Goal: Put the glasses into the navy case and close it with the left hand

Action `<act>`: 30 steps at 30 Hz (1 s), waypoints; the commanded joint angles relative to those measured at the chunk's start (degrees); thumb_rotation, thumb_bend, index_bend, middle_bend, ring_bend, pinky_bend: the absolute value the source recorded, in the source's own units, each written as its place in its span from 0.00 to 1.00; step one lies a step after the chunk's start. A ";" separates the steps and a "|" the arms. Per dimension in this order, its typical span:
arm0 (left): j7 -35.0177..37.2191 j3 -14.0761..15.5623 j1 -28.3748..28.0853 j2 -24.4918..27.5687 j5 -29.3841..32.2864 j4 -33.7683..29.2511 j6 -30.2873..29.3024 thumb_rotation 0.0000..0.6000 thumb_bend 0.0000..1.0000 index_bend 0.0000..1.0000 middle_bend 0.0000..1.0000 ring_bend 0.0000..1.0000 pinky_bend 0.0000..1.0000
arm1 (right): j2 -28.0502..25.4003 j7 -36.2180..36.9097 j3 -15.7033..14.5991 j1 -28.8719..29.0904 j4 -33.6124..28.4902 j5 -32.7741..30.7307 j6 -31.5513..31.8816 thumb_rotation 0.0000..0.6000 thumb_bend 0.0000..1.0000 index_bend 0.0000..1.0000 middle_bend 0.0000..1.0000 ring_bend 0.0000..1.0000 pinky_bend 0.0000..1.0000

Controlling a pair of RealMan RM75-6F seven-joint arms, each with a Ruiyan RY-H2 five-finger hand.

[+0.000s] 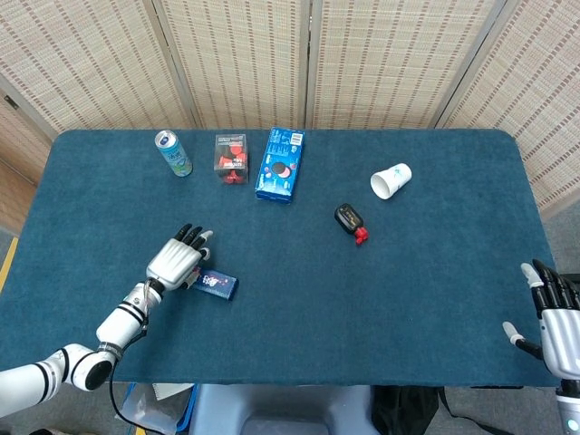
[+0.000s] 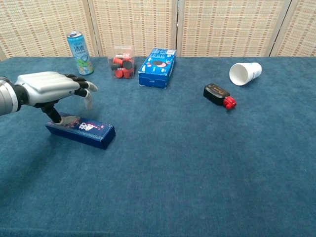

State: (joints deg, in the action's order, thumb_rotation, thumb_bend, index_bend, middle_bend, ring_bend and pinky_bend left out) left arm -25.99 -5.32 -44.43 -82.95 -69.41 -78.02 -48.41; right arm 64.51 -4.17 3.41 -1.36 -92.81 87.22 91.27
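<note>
1. Now the navy case (image 2: 80, 131) lies flat with its lid down on the blue table (image 2: 197, 163), in the left middle of the chest view.
2. The left hand (image 2: 52, 89) arches over its left end, fingers spread, thumb resting on the lid.
3. The right hand (image 1: 555, 313) sits at the head view's lower right corner, fingers apart, holding nothing.

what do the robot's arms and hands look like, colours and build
The left hand has a smooth silver-grey shell over its back, black fingers with pale tips, and a light thumb. Its forearm is white with black bands at the wrist and a thin dark cable alongside. The right hand, at the frame's corner, matches: silver-white palm shell, black fingers, pale tips. Only the start of its white forearm is in view.
</note>
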 commanded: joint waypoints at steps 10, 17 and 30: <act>-5.33 -0.62 -0.48 2.43 6.25 -4.17 -0.48 1.00 0.33 0.14 0.00 0.00 0.00 | -0.21 0.57 0.18 -0.26 0.26 0.05 0.51 1.00 0.19 0.00 0.05 0.08 0.11; -6.47 1.76 0.93 8.76 7.49 -12.49 -0.71 1.00 0.33 0.14 0.00 0.00 0.00 | -0.04 0.78 0.22 0.10 0.54 0.21 -0.03 1.00 0.19 0.00 0.05 0.08 0.11; -6.54 3.56 -0.05 2.75 7.30 -7.02 0.41 1.00 0.33 0.11 0.00 0.00 0.00 | 0.19 1.51 0.11 -0.32 1.18 0.08 0.41 1.00 0.19 0.00 0.05 0.08 0.11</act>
State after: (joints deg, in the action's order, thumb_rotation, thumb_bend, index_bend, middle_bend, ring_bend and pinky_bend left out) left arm -32.87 -1.77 -44.20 -79.28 -61.80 -86.01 -48.15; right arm 64.70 -2.65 3.53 -1.69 -91.62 87.29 91.68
